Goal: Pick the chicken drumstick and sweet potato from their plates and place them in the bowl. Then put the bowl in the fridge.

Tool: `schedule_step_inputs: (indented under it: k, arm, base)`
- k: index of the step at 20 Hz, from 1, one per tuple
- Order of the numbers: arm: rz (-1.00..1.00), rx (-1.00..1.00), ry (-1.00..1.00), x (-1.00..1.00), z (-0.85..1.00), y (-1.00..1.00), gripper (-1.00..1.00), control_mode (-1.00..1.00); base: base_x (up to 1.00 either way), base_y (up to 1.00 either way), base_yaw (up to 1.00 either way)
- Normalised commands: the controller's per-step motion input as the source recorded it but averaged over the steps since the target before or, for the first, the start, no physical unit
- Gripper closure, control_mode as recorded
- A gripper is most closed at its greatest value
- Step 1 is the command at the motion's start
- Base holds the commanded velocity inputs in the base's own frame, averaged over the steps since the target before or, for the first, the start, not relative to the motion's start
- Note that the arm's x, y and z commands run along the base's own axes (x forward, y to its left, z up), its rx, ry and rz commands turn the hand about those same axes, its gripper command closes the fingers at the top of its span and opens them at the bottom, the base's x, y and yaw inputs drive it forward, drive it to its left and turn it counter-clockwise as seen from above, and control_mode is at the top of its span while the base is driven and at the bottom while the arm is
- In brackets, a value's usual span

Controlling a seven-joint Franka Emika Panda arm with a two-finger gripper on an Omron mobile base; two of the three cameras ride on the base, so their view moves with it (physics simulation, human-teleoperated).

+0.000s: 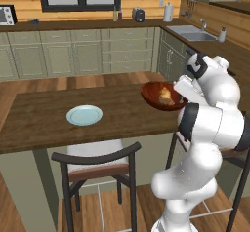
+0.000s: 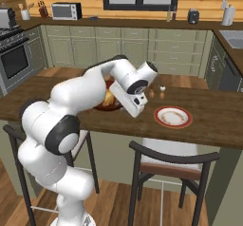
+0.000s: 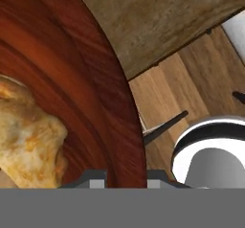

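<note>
Dark chair tucked under wooden counter — microwave, sink on far worktop.

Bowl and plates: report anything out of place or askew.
The bowl is off the counter, tilted, its rim pinched in the hand, food still inside. The pale blue plate and red-rimmed plate lie flat and empty. No spills.

arm: folded back, elbow high, wrist angled down
gripper: jaws closed on bowl rim, fingertips straddling it
</note>
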Motion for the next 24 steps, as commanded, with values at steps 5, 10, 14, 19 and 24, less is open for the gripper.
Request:
schedule_step_inputs:
  k: [5, 10, 14, 19, 24]
  arm:
    - [-0.02, 0.0, 0.15, -0.99, 0.74, 0.33, 1.0, -1.0]
    - [-0.01, 0.0, 0.09, -1.0, 0.53, 0.14, 1.0, -1.0]
    - [0.0, -0.05, 0.0, -0.98, 0.37, 0.0, 1.0, -1.0]
    - [0.0, 0.0, 0.01, -0.57, 0.46, 0.07, 1.0, -1.0]
    - [0.0, -0.01, -0.19, -0.55, 0.57, 0.1, 1.0, -1.0]
  base:
    - [0.0, 0.0, 0.0]
    - [0.0, 0.0, 0.0]
    - [0.0, 0.0, 0.0]
    - [0.0, 0.0, 0.0]
    - [0.0, 0.0, 0.0]
